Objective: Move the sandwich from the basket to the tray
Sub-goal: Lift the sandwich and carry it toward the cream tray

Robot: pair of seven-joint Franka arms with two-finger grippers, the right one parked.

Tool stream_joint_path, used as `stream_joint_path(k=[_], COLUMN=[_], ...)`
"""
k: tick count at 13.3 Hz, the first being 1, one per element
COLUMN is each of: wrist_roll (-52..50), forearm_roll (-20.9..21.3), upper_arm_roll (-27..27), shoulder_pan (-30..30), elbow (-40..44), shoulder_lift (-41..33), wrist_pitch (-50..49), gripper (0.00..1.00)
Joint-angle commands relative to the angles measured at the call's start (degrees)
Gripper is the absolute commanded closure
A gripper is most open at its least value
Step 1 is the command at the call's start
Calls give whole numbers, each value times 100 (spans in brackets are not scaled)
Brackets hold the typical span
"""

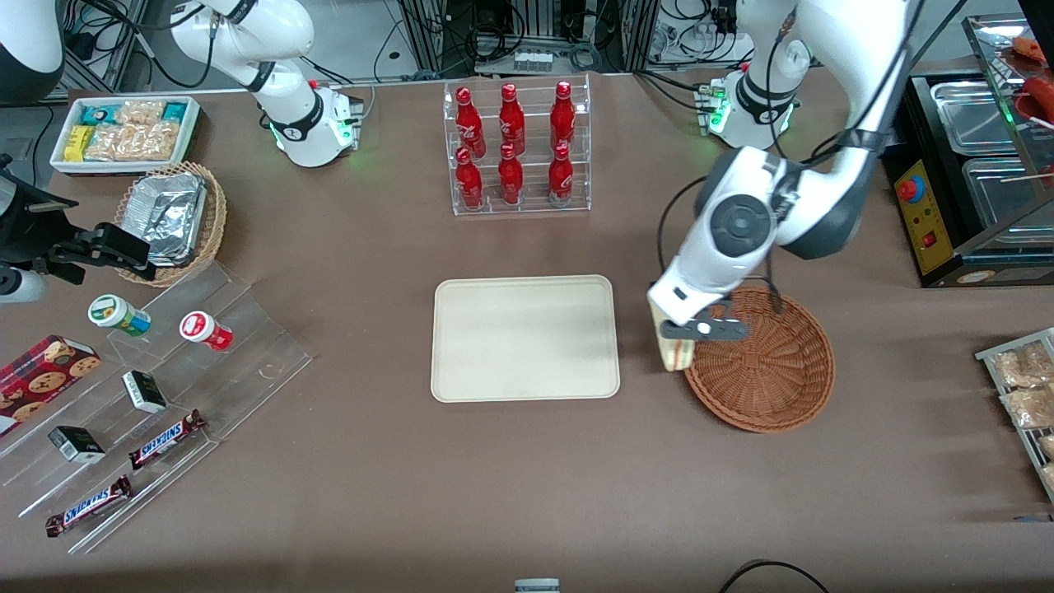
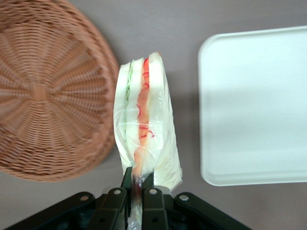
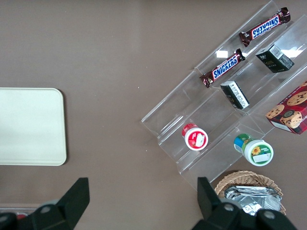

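White arm, dark grey joints, black hand [image 1: 680, 330] with silver screws.

The sandwich [image 2: 144, 129], a plastic-wrapped wedge of pale bread with red and green filling, is held upright, pinched at one end by the gripper [image 2: 139, 194], above the table between the empty woven basket [image 1: 762, 362] and the bare cream tray [image 1: 525, 338].

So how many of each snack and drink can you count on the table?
Red bottles in the rack: 6
Snickers bars: 2
Small dark boxes: 2
Round tubs: 2
Cookie box: 1
Sandwich, in the gripper between basket and tray: 1
Total: 14
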Motion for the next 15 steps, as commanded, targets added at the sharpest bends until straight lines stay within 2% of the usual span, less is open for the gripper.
stream_joint_path(k=[1, 5, 8, 15], wrist_roll=[-519, -1723, -2093, -2024], forearm_roll=[133, 808, 1073, 1206], upper_arm_roll=[46, 46, 54, 63], shoulder_pan=[-601, -1331, -1665, -1789], elbow=[538, 1198, 1673, 1761], shoulder_lift=[478, 1287, 1797, 2044], wrist_pitch=[-112, -121, -130, -147], gripper=[100, 100, 100, 100])
